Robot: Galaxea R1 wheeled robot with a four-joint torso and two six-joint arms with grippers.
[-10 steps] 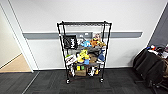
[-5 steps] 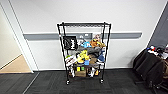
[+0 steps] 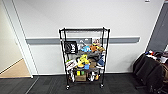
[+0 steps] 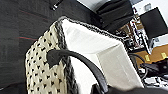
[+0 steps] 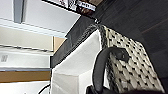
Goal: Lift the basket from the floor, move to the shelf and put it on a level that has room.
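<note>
The tall black wire shelf stands against the white wall. The cream woven basket with white lining hangs above the dark carpet floor. Both grippers are closed on the basket's black handles.

Carpeted floor before the shelf is lying open. Top level is standing bare, offering room. Toys and boxes are crowding lower tiers. A black-draped table is standing off to the right.
</note>
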